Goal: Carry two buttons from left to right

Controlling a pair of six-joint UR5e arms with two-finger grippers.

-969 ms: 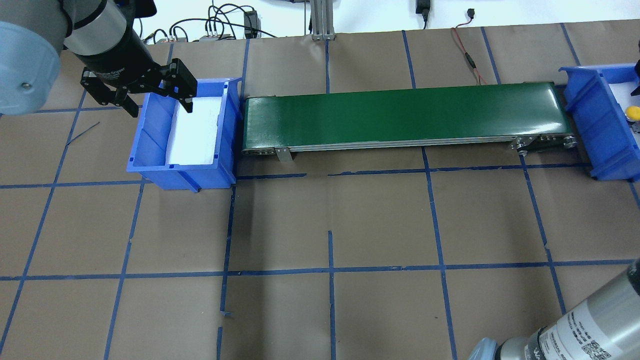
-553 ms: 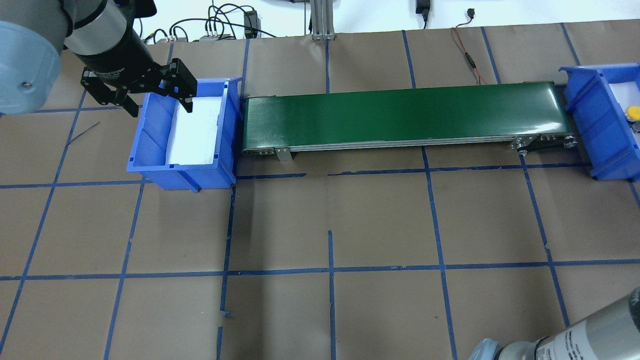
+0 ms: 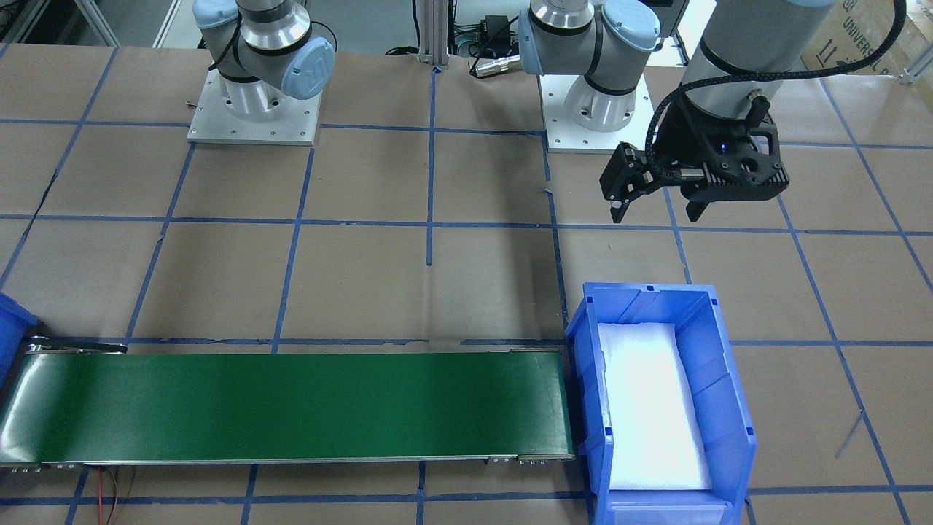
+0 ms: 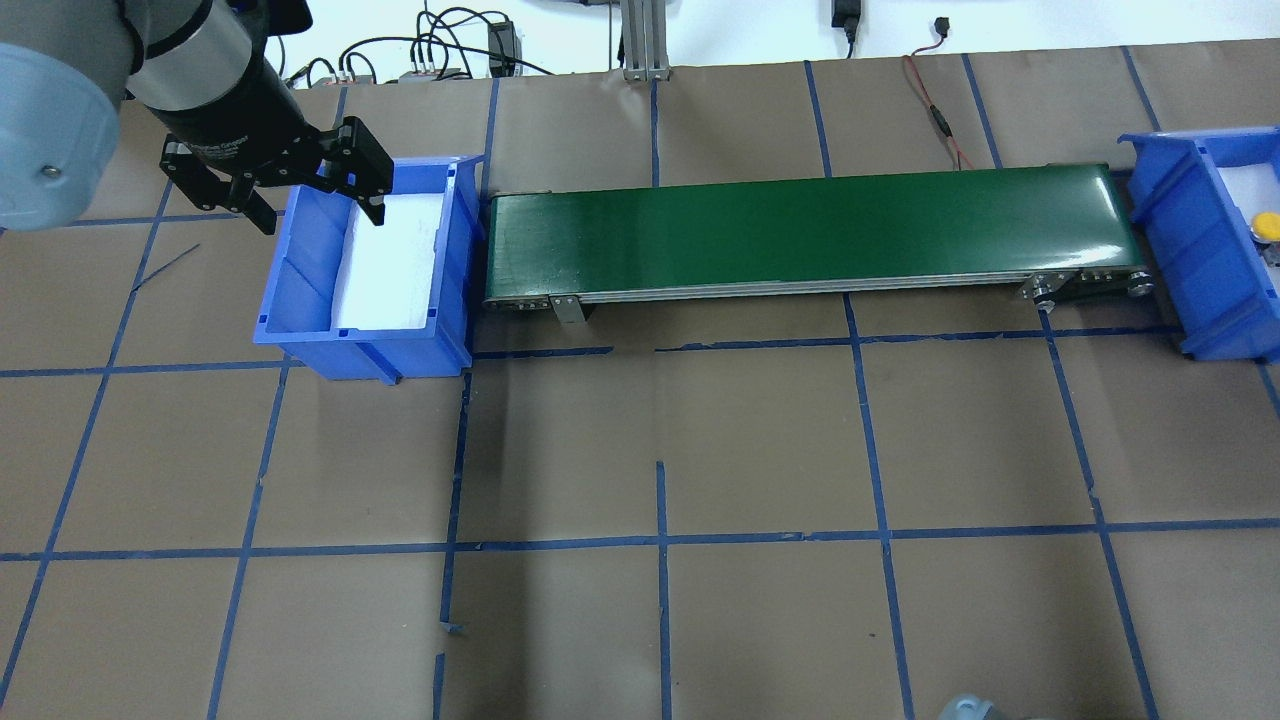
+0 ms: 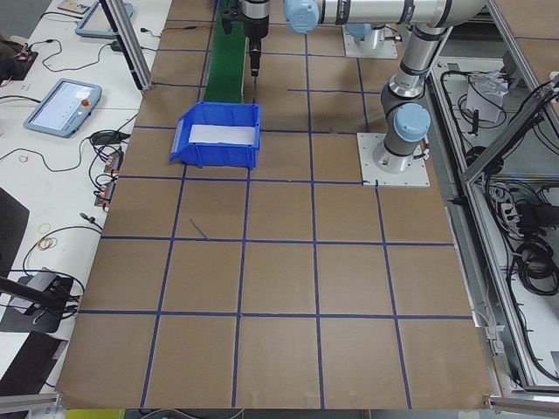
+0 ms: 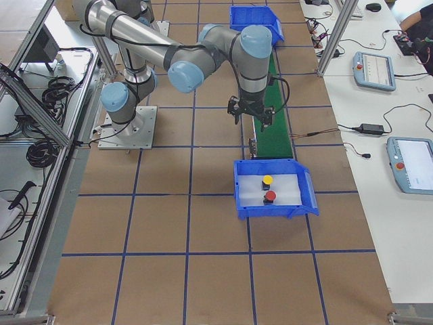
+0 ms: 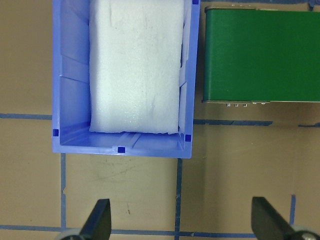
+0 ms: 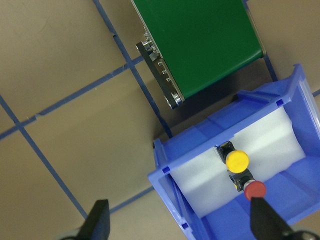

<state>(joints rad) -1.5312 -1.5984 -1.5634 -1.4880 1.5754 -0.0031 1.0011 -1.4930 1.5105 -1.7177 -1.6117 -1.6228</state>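
Overhead exterior view, for the likely trouble: belt (image 4: 800,230) without load, left bin (image 4: 300,285) holding only a foam pad (image 4: 390,260), just ahead of the left tool (image 4: 322,218), spread wide and gripping nothing, so any dive there wasted. Worse, a needless dip of the right tool (image 8: 182,225), likewise spread and bare, catching the right bin (image 8: 175,200) wall or toppling its contents. Yellow button (image 8: 236,160) and red button (image 8: 255,190) side by side in that bin, ahead of and below the right tool, far beyond the left tool.

Overhead, the right-hand bin (image 4: 1190,230) runs off the picture's edge — its yellow button (image 4: 1267,223) sits right at the cut.
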